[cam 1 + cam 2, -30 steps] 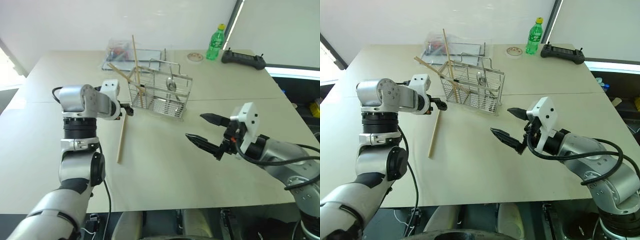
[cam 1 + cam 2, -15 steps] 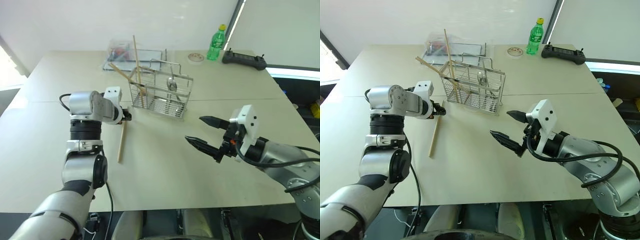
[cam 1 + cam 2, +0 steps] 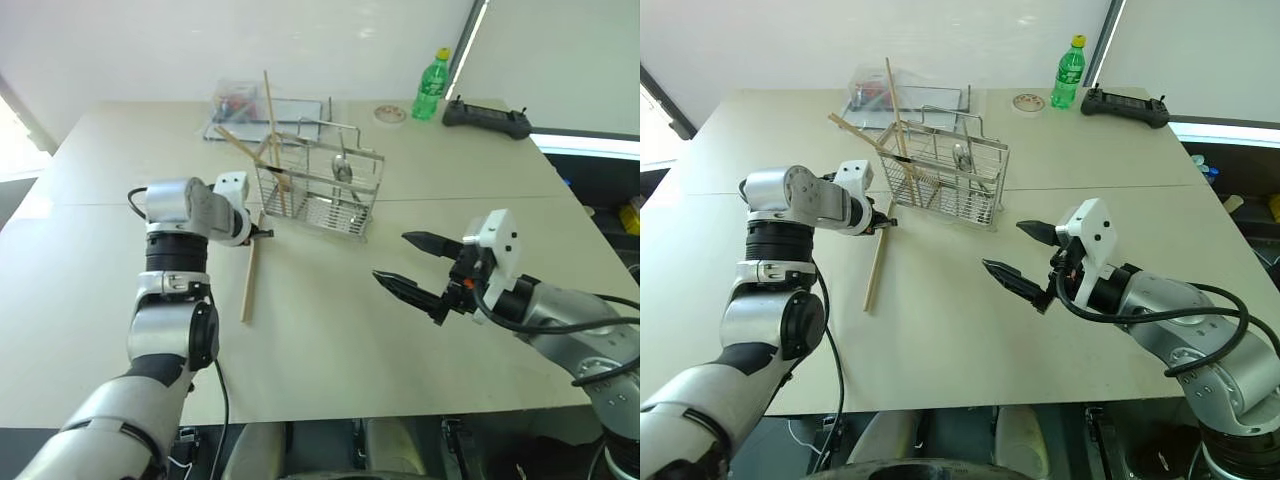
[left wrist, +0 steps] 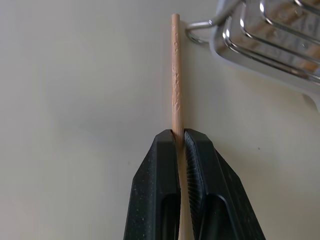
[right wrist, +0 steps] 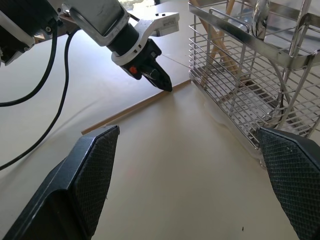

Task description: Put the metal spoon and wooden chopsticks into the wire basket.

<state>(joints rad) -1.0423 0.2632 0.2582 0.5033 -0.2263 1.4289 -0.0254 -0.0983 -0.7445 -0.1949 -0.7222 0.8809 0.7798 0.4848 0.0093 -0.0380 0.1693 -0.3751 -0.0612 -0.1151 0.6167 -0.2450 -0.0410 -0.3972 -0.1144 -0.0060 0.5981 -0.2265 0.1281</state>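
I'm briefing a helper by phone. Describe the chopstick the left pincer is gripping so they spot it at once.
Start at the wire basket mid-table. On the table at its left end lies one wooden chopstick, flat, its far tip by the basket's foot. The left pincer is shut on it. The other chopsticks stand in the basket.

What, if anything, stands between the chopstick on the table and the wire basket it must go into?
Nothing visible. The chopstick, pinched in the left gripper, lies on bare table with its far end beside the wire basket.
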